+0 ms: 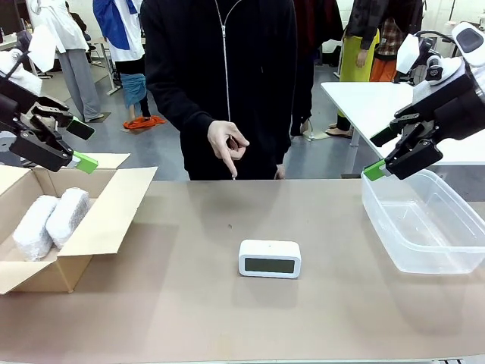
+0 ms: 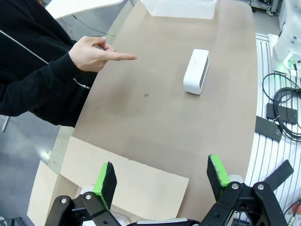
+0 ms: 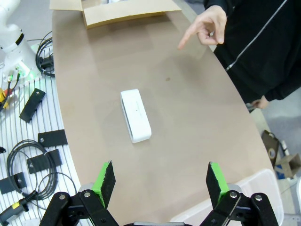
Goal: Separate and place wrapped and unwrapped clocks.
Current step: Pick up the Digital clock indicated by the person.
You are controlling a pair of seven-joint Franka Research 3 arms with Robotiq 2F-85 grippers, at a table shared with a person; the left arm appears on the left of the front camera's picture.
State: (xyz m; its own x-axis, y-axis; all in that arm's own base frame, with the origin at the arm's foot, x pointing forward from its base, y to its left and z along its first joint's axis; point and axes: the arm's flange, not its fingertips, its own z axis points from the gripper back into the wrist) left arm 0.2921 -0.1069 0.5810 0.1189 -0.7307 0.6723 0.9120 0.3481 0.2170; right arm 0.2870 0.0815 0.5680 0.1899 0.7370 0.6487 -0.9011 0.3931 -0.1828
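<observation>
- Front view: two wrapped bundles (image 1: 51, 221) lie in the cardboard box (image 1: 106, 227) at the counter's (image 1: 189, 318) left edge; bare clock (image 1: 270, 258) mid-counter; person's hand (image 1: 227, 145) points down.
- Left wrist view: left end effector (image 2: 162, 174) released above the box flap.
- Right wrist view: right end effector (image 3: 160, 181) released, over the plastic bin (image 3: 244, 197).

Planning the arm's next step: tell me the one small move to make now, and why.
Probably lower the right gripper, jaws open, toward the bare white digital clock at mid-table. Both bubble-wrapped bundles already lie in the cardboard box, the clear plastic bin on the right holds nothing, and the person's hand points down at the clock.
</observation>
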